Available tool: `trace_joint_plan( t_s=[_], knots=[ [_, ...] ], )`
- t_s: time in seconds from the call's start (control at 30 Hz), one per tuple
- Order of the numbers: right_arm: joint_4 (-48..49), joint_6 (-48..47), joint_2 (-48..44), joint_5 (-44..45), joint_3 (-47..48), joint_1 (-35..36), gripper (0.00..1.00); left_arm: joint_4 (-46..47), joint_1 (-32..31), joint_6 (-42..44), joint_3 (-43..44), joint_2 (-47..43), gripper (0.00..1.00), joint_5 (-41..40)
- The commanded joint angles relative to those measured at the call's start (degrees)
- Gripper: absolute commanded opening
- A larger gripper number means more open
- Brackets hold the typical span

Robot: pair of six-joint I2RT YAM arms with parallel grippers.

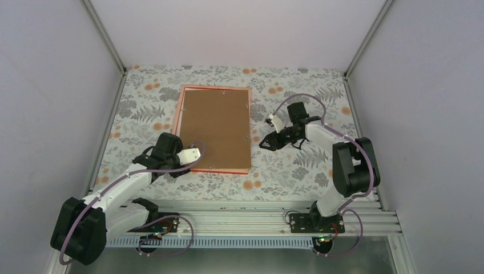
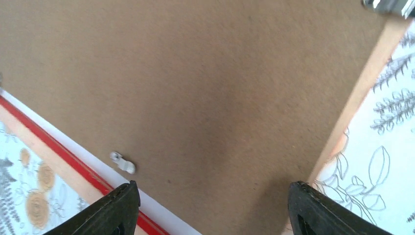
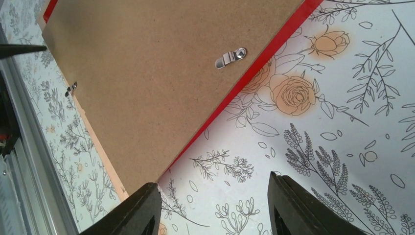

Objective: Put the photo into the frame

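Hardboard backing (image 1: 216, 128) fills the back of the frame (image 1: 228, 170), which lies face down on the floral surface (image 1: 285, 85), with only its red and pale edges showing around the board. The left fingers (image 2: 122, 205) hover over the frame's near corner. They stand well apart with nothing between them, the board spreads out below and ahead of them, and a small clip (image 2: 123, 163) sits just ahead of one tip. The right fingers (image 3: 293, 205) are also apart and empty. They hang beside the frame over bare surface, with the frame's corner ahead of them and off to one side and another clip (image 3: 230, 58) further ahead.

The photo's printed side appears nowhere. A thin white strip (image 2: 166, 218) runs between the board and the red edge near the left fingers. It may be the print's margin, which would put the photo already under the board, but that cannot be confirmed. If so, the insertion looks largely done and securing the clips is probably what remains.

Whether the clips are turned to lock the board is too small to read. The pane is hidden beneath the board.
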Motion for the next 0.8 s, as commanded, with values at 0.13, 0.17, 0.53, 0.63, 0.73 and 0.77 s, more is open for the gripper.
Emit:
trace_joint_plan(
  t_s=[0.13, 0.17, 0.53, 0.63, 0.73, 0.77],
  knots=[
    [1.37, 0.04, 1.12, 1.53, 1.93, -0.31, 0.47, -11.54, 5.92, -0.57, 9.46, -3.65, 0.76, 19.82],
    [2.68, 1.12, 1.12, 2.10, 1.65, -0.30, 0.44, -12.60, 7.68, -0.86, 10.47, -2.69, 0.76, 22.10],
    [8.76, 5.93, 8.47, 6.34, 2.71, 3.73, 0.13, -1.40, 31.91, -15.11, 23.60, 26.73, 0.53, 18.10],
    [9.16, 5.81, 9.95, 6.82, 3.12, 4.40, 0.11, 0.20, 32.78, -14.88, 25.29, 31.63, 0.50, 16.15],
    [9.40, 5.94, 11.17, 7.01, 3.62, 5.47, 0.09, 1.13, 32.91, -13.93, 25.68, 35.02, 0.49, 16.79],
    [9.54, 6.00, 11.46, 7.19, 3.80, 5.86, 0.09, 1.34, 32.91, -13.95, 25.76, 35.95, 0.48, 16.74]
  ],
)
